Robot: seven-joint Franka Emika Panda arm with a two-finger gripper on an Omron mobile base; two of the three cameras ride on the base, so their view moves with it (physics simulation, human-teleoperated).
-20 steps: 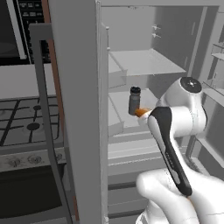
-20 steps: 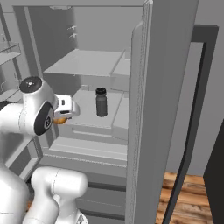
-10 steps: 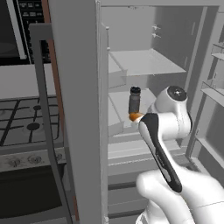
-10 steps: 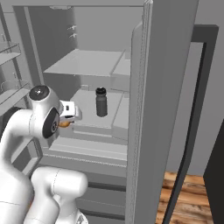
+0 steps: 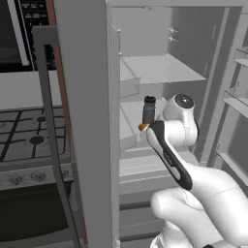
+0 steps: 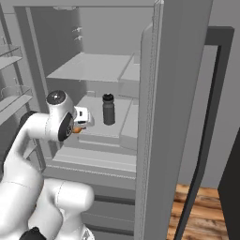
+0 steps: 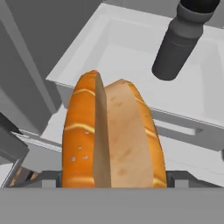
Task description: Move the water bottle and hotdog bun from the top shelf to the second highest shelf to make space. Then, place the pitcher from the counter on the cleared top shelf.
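Arm swung left over last second, hotdog bun (image 7: 111, 135) carried along. Claw (image 6: 83, 117) clamped wide on bun, off front edge of second highest shelf (image 6: 96, 123). Water bottle (image 6: 108, 109) already upright on that shelf. Top shelf (image 6: 91, 68) bare. Bun placement next.

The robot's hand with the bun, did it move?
Yes. The gripper carrying the hotdog bun has moved closer to the water bottle, which stayed put.
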